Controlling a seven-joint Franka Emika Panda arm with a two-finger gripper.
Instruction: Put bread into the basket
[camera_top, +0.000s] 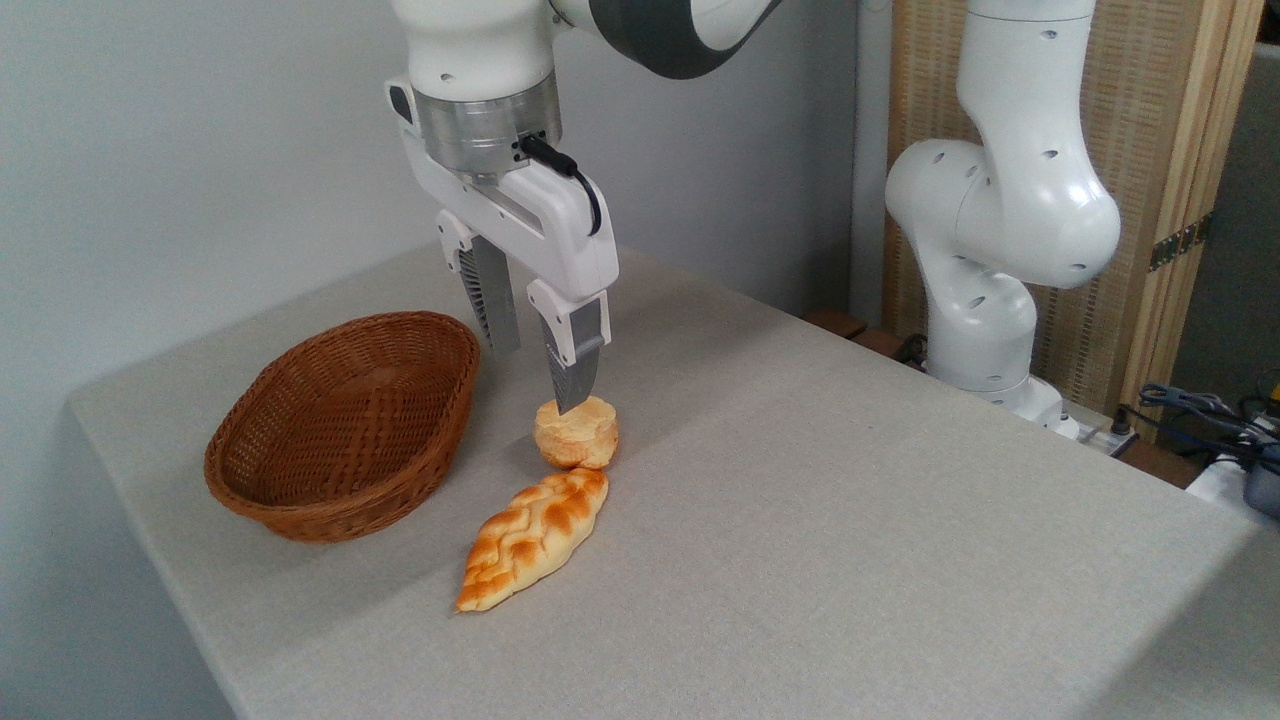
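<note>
The braided, glazed loaf lies nearest the camera, its upper tip just touching or nearly touching the bread, the small round pale-golden bun that sits on the desk just to the right of the wicker basket. That closeness is the first hazard: any push on the bun toward the camera would likely shove the loaf along too, or wedge the bun against it so it tips. The hand hangs above the bun with its fingers spread and nothing between them; the nearer fingertip appears right over the bun's top rather than beyond its edge, while the farther finger stands back toward the basket. If the hand drops from this pose, I judge that this fingertip could land on the crust, pressing or rolling the bun instead of straddling it. The ridged, rounded side may also slip out of a shallow pinch. The farther finger is close to the basket's rim, so a careless descent or sideways move might catch the wicker and drag the basket.
</note>
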